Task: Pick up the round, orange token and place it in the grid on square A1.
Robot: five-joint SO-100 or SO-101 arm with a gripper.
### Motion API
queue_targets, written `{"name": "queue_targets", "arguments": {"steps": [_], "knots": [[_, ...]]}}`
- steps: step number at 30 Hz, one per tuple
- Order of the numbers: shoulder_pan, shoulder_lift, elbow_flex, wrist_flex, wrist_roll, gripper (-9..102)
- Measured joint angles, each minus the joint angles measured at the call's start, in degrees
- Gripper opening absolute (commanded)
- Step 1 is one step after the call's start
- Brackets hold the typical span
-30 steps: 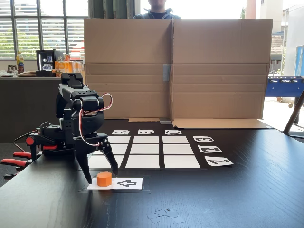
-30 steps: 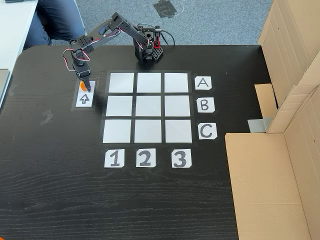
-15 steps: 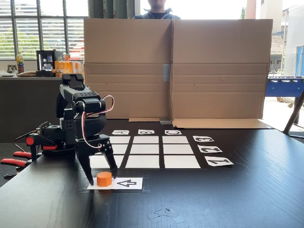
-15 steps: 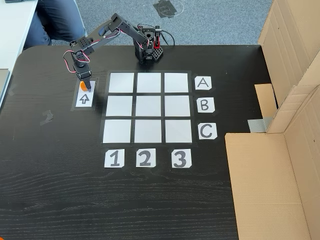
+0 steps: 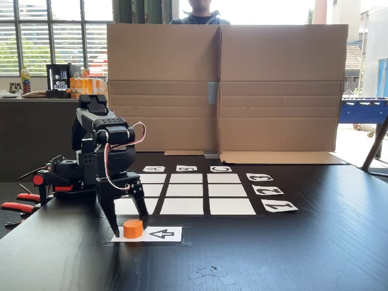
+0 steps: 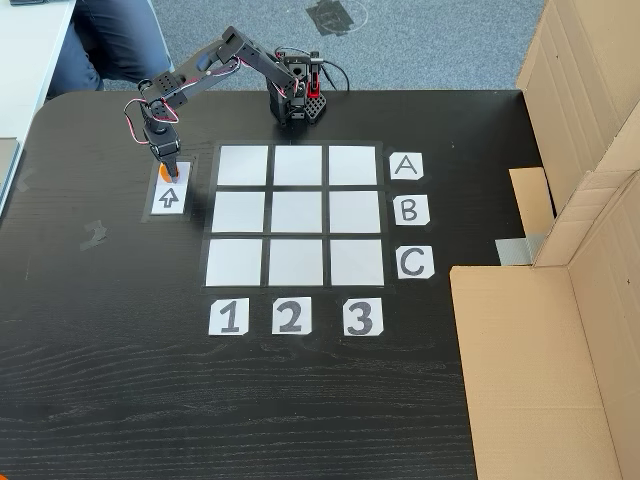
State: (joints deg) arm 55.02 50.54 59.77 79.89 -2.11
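The orange token stands on the near end of the white arrow card, in front of the grid. My gripper is low over the card and open. One finger sits on each side of the token, with small gaps. In the fixed view from above, the gripper covers most of the token, and just a sliver of orange shows. Square A1 is the corner cell just right of the arrow card there. In the fixed view from the table's end, square A1 lies right behind the gripper.
A tall cardboard wall closes off the far side, and a person stands behind it. Label cards A, B, C and 1, 2, 3 edge the grid. Red-handled clamps lie by the arm's base. Clear tape scraps lie near the front edge.
The gripper's fingers have drawn closer around the token. The token has not moved.
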Motion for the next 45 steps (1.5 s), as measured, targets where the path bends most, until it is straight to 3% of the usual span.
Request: {"name": "queue_targets", "arguments": {"steps": [25, 36, 45], "knots": [[0.00, 0.00, -0.53, 0.00, 0.00, 8], [0.00, 1.41, -0.53, 0.97, 0.00, 8], [0.09, 13.36, -0.09, 7.47, 0.00, 8]]}}
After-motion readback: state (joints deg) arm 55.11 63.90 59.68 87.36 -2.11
